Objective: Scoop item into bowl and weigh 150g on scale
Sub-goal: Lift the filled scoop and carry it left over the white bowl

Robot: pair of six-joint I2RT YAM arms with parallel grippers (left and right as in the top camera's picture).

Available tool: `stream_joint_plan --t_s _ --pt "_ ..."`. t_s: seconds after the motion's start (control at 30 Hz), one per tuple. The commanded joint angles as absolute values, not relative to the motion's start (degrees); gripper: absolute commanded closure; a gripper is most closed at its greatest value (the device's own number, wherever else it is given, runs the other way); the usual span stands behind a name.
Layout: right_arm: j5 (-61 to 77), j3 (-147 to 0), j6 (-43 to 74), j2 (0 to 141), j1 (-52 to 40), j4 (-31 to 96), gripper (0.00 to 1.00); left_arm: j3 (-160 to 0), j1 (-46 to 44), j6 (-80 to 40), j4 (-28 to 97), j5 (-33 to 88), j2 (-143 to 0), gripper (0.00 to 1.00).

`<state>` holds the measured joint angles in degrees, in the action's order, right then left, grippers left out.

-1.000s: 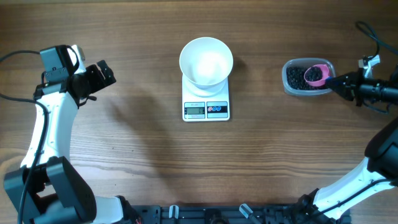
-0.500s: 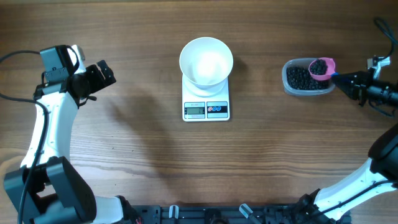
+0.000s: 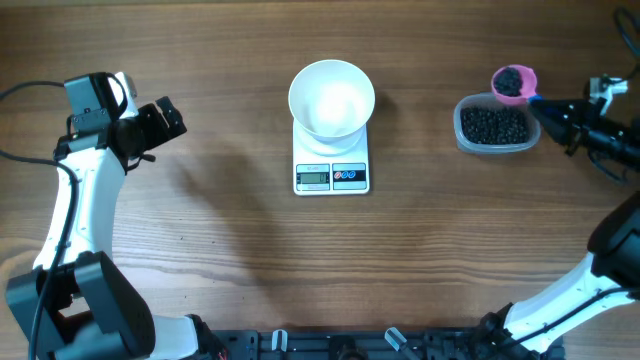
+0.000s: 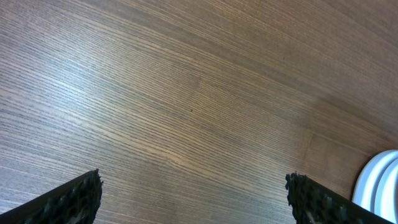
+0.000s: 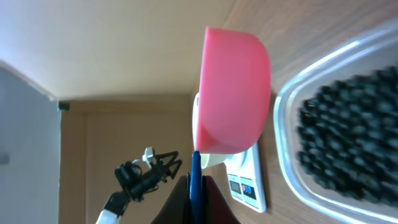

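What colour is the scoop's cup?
The scoop is pink; the right wrist view shows it best.

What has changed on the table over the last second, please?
The right gripper, shut on the pink scoop, lifted it out of the clear tub, loaded with black beads, and carried it over the tub's far rim. The left gripper stayed open and parked; the bowl, scale and tub did not move.
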<state>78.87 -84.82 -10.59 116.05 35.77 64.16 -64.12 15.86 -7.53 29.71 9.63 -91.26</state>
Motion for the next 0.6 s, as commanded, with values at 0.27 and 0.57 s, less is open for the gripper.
stream_joint_plan --t_s 0.27,0.57 --pt "84.18 -84.62 2.83 116.68 22.15 48.77 0.96 -64.18 15.92 -6.22 29.58 9.3 -90.0 0.0" --pt "84.38 -84.62 17.85 116.68 13.47 31.86 0.96 -64.18 15.92 -6.22 29.58 9.3 -90.0 0.0"
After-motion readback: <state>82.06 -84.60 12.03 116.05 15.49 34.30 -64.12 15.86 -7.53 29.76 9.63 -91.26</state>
